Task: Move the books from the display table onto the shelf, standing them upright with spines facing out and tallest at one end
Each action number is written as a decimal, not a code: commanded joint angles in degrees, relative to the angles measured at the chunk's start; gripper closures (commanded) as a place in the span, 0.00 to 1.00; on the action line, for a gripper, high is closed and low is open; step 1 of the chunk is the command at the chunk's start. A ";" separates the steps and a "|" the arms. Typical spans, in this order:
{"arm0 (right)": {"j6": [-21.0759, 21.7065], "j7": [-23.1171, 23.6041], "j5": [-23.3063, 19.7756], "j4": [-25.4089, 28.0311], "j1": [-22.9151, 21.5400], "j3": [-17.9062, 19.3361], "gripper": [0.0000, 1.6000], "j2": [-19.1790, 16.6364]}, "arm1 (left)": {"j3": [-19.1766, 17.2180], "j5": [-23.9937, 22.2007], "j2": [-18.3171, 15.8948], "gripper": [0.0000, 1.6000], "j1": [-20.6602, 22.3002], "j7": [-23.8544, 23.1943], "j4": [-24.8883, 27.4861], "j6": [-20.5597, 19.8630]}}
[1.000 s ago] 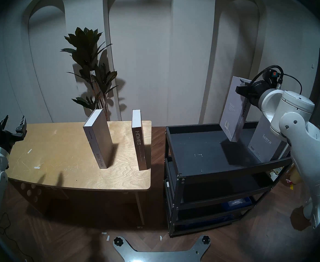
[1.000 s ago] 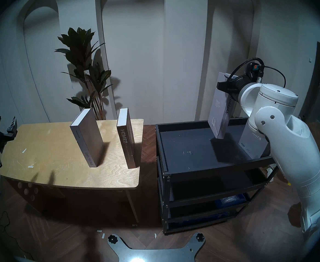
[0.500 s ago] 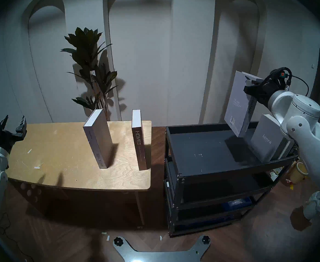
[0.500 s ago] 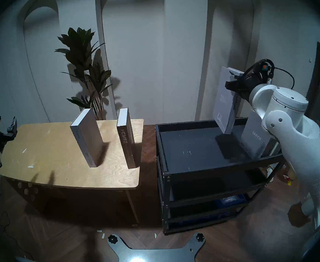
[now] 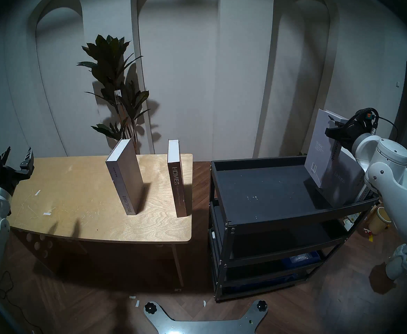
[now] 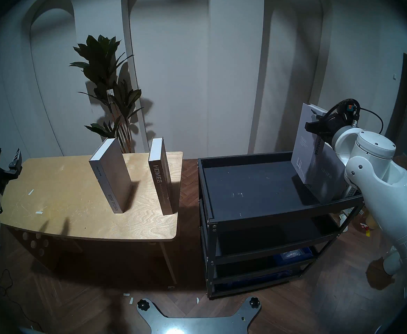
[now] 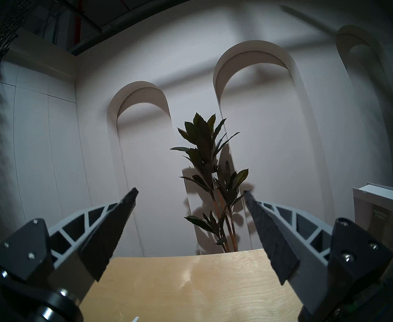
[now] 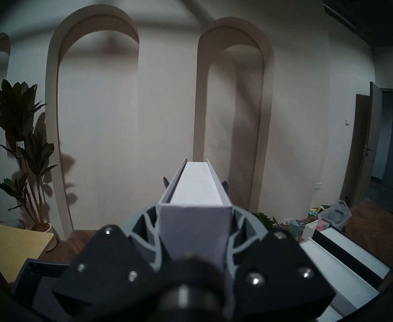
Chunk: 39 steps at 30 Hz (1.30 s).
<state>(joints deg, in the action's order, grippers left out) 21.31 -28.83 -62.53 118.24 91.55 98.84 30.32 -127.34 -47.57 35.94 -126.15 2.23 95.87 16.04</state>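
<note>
Books are split between two places, and one more hangs in the air. Nearest the robot, on the wide light plywood table [image 5: 60, 201], the pale grey hardcover with "SPECIAL ISSUE" on its spine [image 5: 125, 179] stands upright and leans a little, and the brown-grey hardcover marked "HOMES" [image 5: 177, 179] stands upright just inside the table's right edge, the two well apart.

At the table's left end the left hand [image 5: 17, 158] hovers above the wood, its two dark fingers spread wide with nothing between them; the left wrist view shows only bare plywood and the plant between them.

To the right of the table stands the black metal multi-tier shelf [image 5: 282, 217] with its flat dark grey rimmed top tray. At the tray's near right corner a grey hardcover marked "ianra" [image 5: 342, 181] stands on the tray. Beside it and partly in front, the tall light grey hardcover with a script spine [image 5: 320, 152] is clenched near its top by the right hand [image 5: 335, 132], fingers pressed to both covers. The book is upright, slightly tilted, its lower edge low over the tray; I cannot tell whether it touches.

Behind the table, a dark-leaved potted plant [image 5: 118, 85] stands against the white arched wall [image 5: 221, 73].
</note>
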 commanded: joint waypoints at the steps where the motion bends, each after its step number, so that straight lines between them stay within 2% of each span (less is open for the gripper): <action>1: -3.61 6.38 2.73 0.30 6.23 4.70 1.00 0.49 | -1.20 0.11 -0.33 0.00 0.29 0.03 0.47 0.12; 4: -4.93 9.63 4.79 -0.07 8.69 6.01 1.00 -0.24 | -1.22 0.12 -0.32 0.00 0.28 0.03 0.48 0.10; 7: -7.32 14.92 7.44 -0.85 12.63 9.70 1.00 -0.54 | -1.25 0.12 -0.31 0.00 0.27 0.02 0.50 0.08; 13: -9.69 20.34 9.76 -1.53 16.92 14.80 1.00 1.50 | -1.29 0.13 -0.29 0.00 0.24 0.02 0.53 0.05; 16: -10.94 22.66 10.74 -2.22 18.62 15.90 1.00 2.97 | -1.32 0.13 -0.29 0.00 0.21 0.01 0.56 0.02; 24: -13.71 24.51 10.93 -3.30 19.21 13.56 1.00 5.99 | -1.39 0.15 -0.26 0.00 0.17 0.00 0.61 -0.04; 35: -14.97 24.81 11.95 -4.82 17.57 10.40 1.00 6.51 | -1.42 0.16 -0.24 0.00 0.17 -0.02 0.63 -0.08; 39: -14.97 24.95 12.24 -5.29 17.34 10.58 1.00 6.65 | -1.41 0.16 -0.23 0.00 0.18 -0.02 0.62 -0.08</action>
<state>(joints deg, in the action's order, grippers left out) 7.81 -3.66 -50.65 113.25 110.51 108.61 37.03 -127.56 -47.50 36.03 -126.19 2.21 96.03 15.96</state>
